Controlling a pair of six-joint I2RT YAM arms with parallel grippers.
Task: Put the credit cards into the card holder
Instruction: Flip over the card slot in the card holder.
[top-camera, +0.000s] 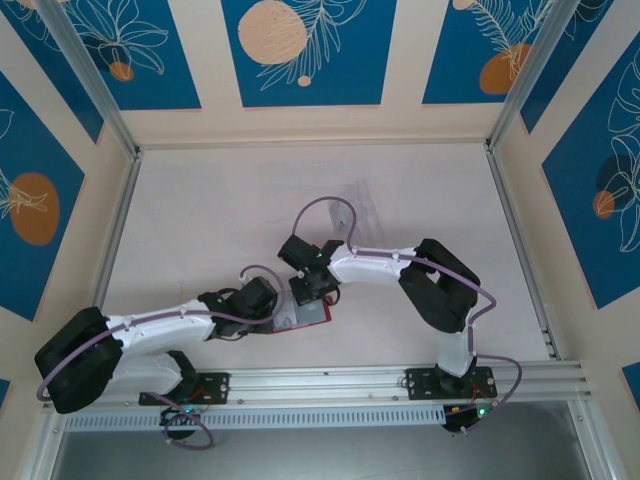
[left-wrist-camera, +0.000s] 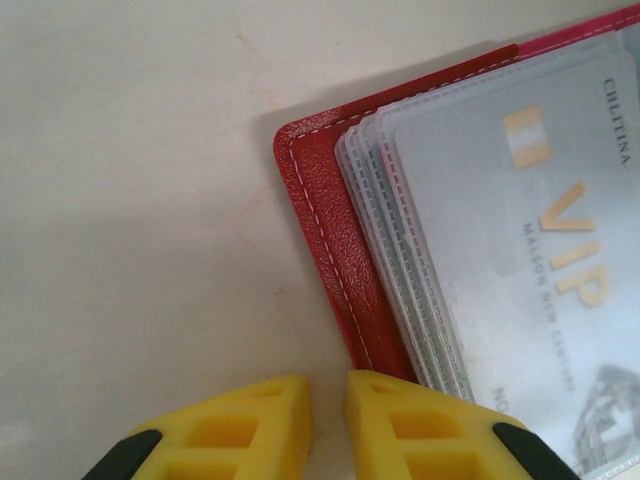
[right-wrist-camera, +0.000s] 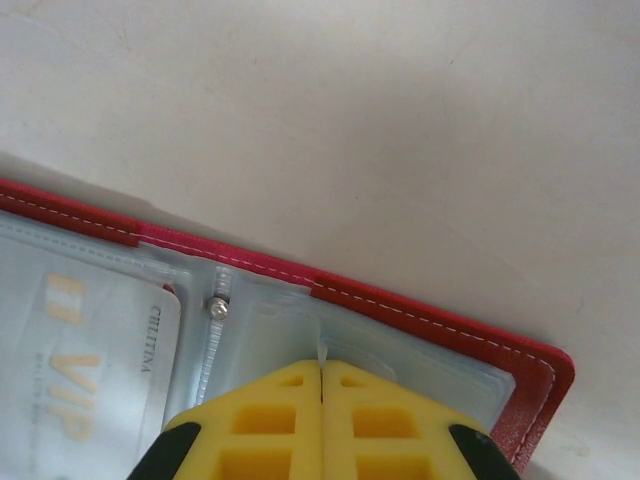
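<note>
Two arms crowd onto one spot, front-centre of the desk (top-camera: 200, 220), and that's where your card holder (top-camera: 303, 315) lies: open flat, dark red cover underneath, clear sleeves (left-wrist-camera: 400, 230) up.

Check your left wrist cam. The left pincer (left-wrist-camera: 327, 388) sits at the holder's corner, yellow fingers (left-wrist-camera: 250, 420) a sliver apart. Only bare desk shows in the gap, so nothing's held as far as you can see. The finger nearer the holder overlaps the red edge w/ its white stitching. The clear sleeves fan out just inside that edge, and the top one has a pale grey card (left-wrist-camera: 540, 230) tucked in it, gold "VIP" lettering + a gold chip mark.

Now your right wrist cam. The right pincer (right-wrist-camera: 321, 368) is over the other half of the holder, fingers pressed tight together. A tiny bit of clear plastic pokes up at the seam btw them; can't tell if it's actually pinched. There's a small metal rivet (right-wrist-camera: 217, 308) at the spine, just beside the fingers, w/ the pale grey card beyond it. The holder's far red corner rests on the desk.

A clear plastic tray (top-camera: 362, 205) sits further back, well apart from the holder.
</note>
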